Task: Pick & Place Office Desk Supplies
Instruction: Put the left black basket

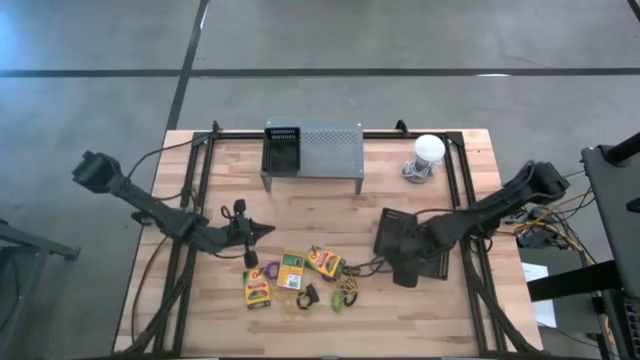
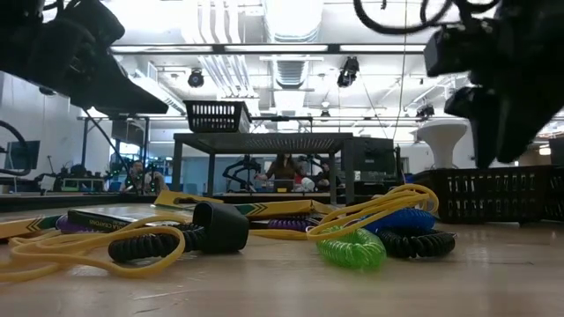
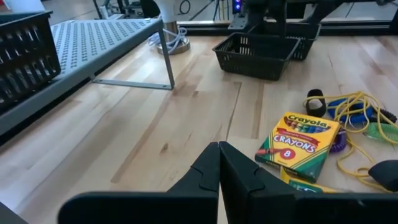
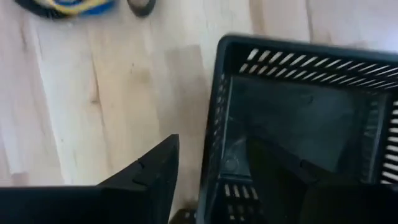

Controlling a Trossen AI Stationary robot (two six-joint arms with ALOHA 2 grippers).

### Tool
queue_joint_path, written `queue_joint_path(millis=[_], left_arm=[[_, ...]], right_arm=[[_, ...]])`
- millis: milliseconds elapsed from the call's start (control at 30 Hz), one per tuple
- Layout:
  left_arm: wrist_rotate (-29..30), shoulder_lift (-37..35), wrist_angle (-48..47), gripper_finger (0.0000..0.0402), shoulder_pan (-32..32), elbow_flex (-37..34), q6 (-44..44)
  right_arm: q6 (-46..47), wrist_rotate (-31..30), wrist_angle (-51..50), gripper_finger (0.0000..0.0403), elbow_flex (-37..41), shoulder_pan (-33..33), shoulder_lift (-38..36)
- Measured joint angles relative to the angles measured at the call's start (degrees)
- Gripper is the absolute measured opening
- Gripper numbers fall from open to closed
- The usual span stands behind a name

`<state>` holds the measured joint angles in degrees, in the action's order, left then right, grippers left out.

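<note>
Right gripper (image 1: 408, 272) at the black basket (image 1: 398, 236) near the bench's right edge, fingers straddling its wall, part open, holding nothing; left gripper (image 3: 219, 163) shut, empty; crayon boxes (image 1: 291, 270) and rubber bands (image 1: 346, 293) lie near the front edge; boxes light, stiff, grip across narrow sides; bands floppy, snag-prone.

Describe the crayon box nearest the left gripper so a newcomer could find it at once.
On the wooden table, look at the clutter of supplies near the front edge. Three crayon boxes lie there; this crayon box is the one farthest toward the left arm's side, beside a purple band.
</note>
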<state>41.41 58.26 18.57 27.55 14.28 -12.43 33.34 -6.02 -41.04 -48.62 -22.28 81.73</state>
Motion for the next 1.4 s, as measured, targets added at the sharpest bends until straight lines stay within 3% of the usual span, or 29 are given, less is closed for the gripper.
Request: queue_joint_path(millis=[267, 467, 533, 667, 800, 933, 1100, 1400], left_arm=[[0.0, 0.0, 0.0, 0.0006, 0.0, 0.0, 0.0], [0.0, 0.0, 0.0, 0.0006, 0.0, -0.1, 0.0], [0.0, 0.0, 0.0, 0.0006, 0.0, -0.1, 0.0], [0.0, 0.0, 0.0, 0.0006, 0.0, -0.1, 0.0], [0.0, 0.0, 0.0, 0.0006, 0.0, -0.1, 0.0], [0.0, 0.0, 0.0, 0.0006, 0.0, -0.1, 0.0], [0.0, 0.0, 0.0, 0.0006, 0.0, -0.1, -0.1], [0.0, 0.0, -0.1, 0.0006, 0.0, -0.1, 0.0]], right_arm=[[-1.9, 0.5, 0.0, 0.0129, 0.0, 0.0, 5.3], [-3.8, 1.1, -1.0, 0.0044, -2.6, 0.0, 4.8], [-4.8, 2.3, -2.8, 0.0019, -5.7, 0.1, 4.4], [-5.4, 4.3, -7.0, 0.0017, -15.4, 0.0, 4.1], [-13.2, 5.8, -7.2, 0.0015, -25.5, 0.0, 4.4], [-24.6, -0.9, -7.7, 0.0014, -34.2, 1.0, 5.2], [-34.4, -12.4, -8.3, 0.0014, -41.6, 7.7, 7.8], [-44.0, -11.7, -11.8, 0.0014, -53.6, 27.0, 21.2]])
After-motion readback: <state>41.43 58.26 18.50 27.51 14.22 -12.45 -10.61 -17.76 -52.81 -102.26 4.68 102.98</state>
